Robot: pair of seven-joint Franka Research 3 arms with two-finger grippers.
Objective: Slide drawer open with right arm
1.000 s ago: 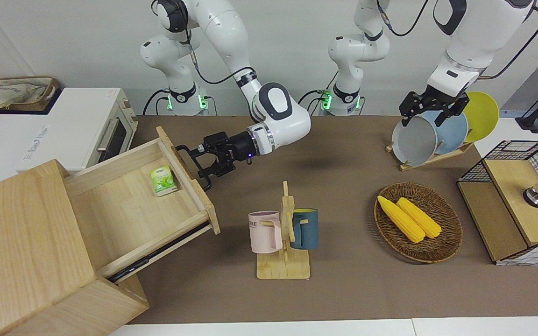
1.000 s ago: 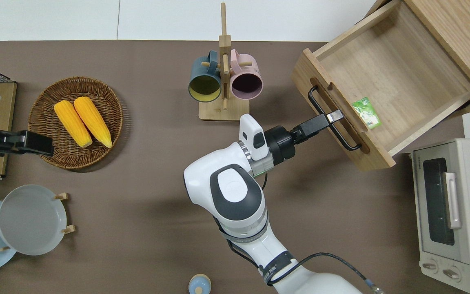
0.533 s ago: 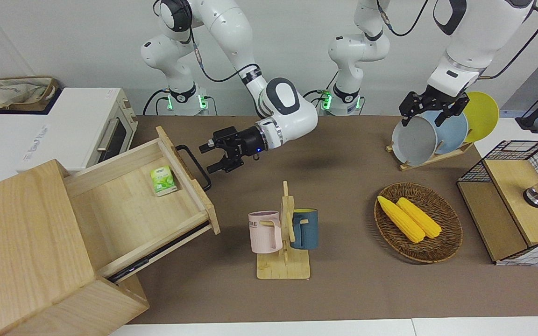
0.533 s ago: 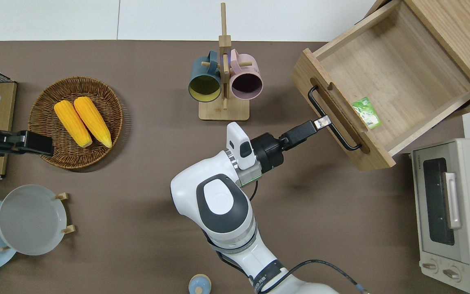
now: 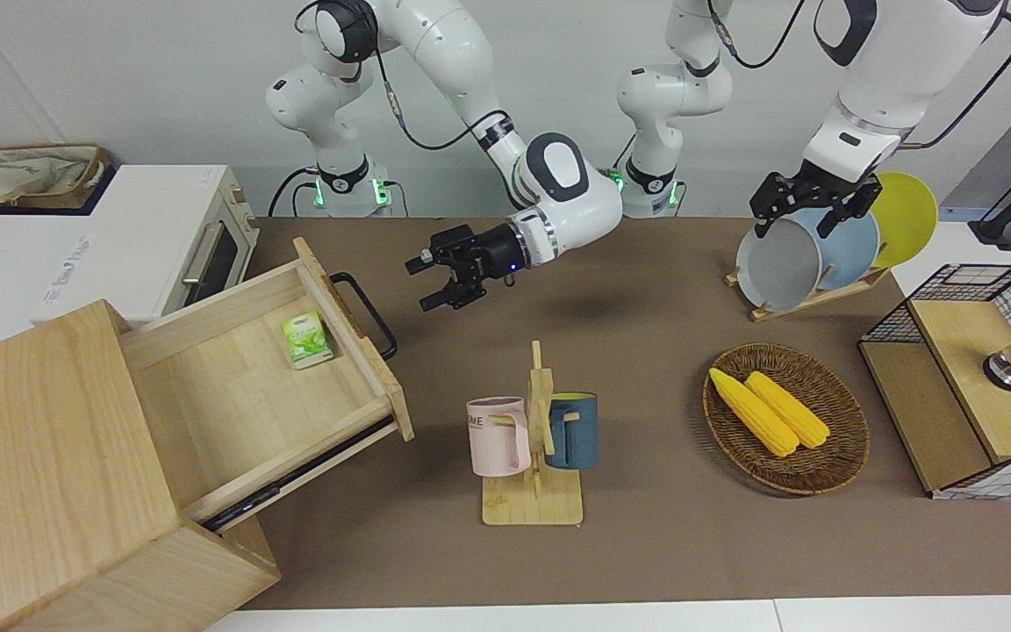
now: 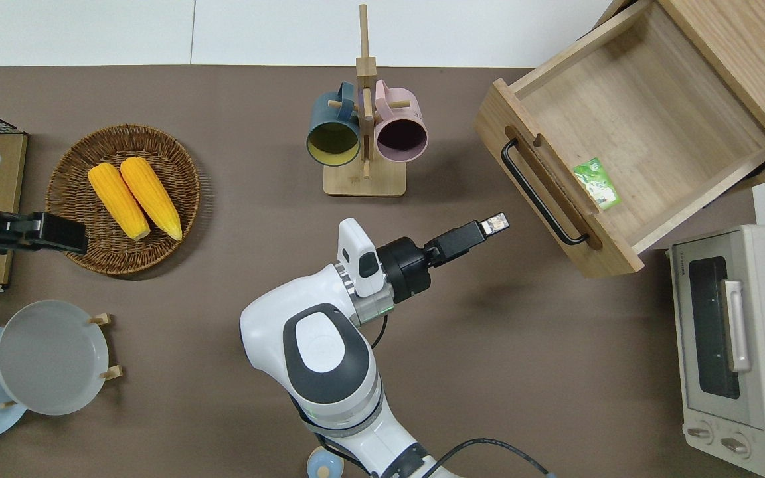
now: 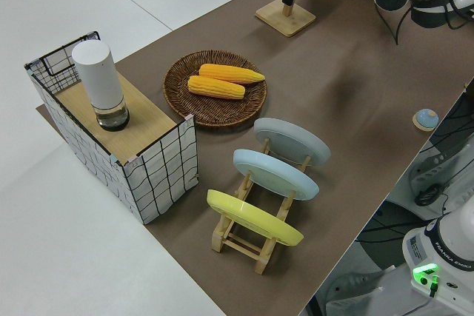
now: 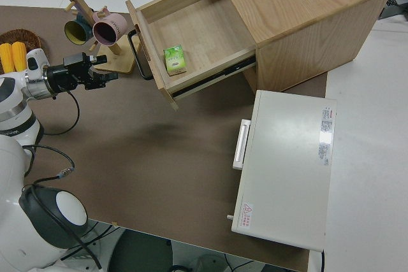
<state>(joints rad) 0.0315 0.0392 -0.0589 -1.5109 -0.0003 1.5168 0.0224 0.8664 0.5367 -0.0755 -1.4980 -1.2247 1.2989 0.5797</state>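
The right gripper (image 5: 437,283) has backed off the handle (image 5: 365,313), fingers spread, empty; the drawer (image 5: 260,386) stands open, its inner end hidden.

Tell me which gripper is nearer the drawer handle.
Right. The right gripper hangs open just off the handle, not touching it. The left arm is parked.

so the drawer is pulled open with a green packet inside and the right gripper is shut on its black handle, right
Not quite. The drawer is open with the green packet inside, but the right gripper is not on the black handle: it hangs open over bare table, apart from the handle. The overhead view shows the gap, and the front view shows the spread fingers.
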